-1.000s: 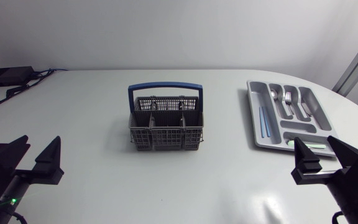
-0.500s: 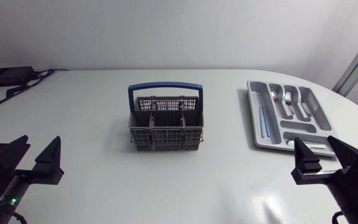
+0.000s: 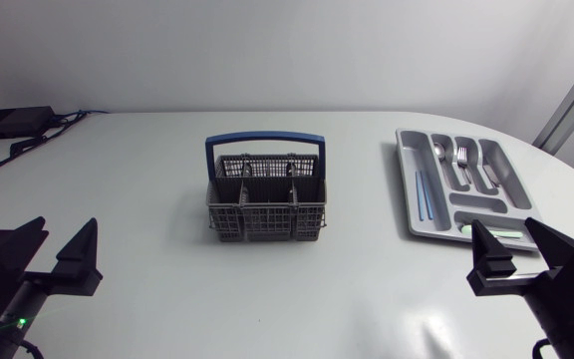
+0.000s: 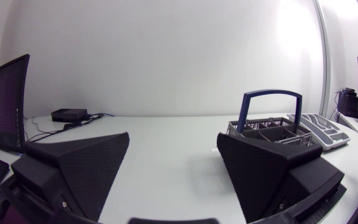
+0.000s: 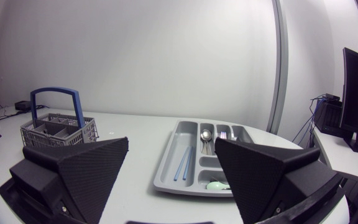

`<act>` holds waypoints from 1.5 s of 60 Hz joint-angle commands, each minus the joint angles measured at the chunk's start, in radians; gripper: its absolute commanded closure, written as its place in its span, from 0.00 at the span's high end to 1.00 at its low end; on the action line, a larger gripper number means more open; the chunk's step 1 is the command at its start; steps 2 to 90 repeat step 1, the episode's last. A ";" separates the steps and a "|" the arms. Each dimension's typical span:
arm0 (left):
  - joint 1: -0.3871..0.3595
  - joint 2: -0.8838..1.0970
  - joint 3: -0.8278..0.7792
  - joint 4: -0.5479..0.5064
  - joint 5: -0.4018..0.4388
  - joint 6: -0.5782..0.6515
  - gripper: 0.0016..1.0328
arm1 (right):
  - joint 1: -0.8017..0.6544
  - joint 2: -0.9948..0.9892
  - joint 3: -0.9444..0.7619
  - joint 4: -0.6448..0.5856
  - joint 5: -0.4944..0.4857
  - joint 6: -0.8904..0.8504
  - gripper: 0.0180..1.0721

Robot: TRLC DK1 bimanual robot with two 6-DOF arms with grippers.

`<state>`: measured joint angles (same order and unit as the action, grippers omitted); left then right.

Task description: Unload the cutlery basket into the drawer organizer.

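Observation:
A grey cutlery basket (image 3: 266, 197) with a blue handle stands mid-table; no cutlery shows in its compartments. It also appears ahead of my left gripper as the basket (image 4: 271, 129) and off to the side of my right gripper as the basket (image 5: 58, 129). The grey drawer organizer (image 3: 463, 182) lies at the right and holds a spoon, a fork, another piece of metal cutlery, blue sticks and a pale green piece. The organizer (image 5: 201, 157) lies just ahead of my right gripper (image 5: 173, 171). Both my left gripper (image 3: 50, 251) and my right gripper (image 3: 517, 252) stand open and hold nothing, near the front edge.
A black box (image 3: 11, 122) with cables sits at the table's far left corner. The rounded table edge runs close behind the organizer at the right.

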<state>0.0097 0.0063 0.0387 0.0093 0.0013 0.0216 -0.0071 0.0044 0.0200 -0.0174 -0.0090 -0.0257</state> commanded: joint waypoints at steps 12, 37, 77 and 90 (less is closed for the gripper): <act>-0.010 -0.006 -0.039 -0.009 -0.001 -0.022 0.96 | 0.007 -0.004 -0.020 0.017 0.009 0.026 0.95; -0.010 -0.006 -0.039 -0.009 -0.001 -0.022 0.96 | 0.007 -0.004 -0.020 0.017 0.009 0.026 0.95; -0.010 -0.006 -0.039 -0.009 -0.001 -0.022 0.96 | 0.007 -0.004 -0.020 0.017 0.009 0.026 0.95; -0.010 -0.006 -0.039 -0.009 -0.001 -0.022 0.96 | 0.007 -0.004 -0.020 0.017 0.009 0.026 0.95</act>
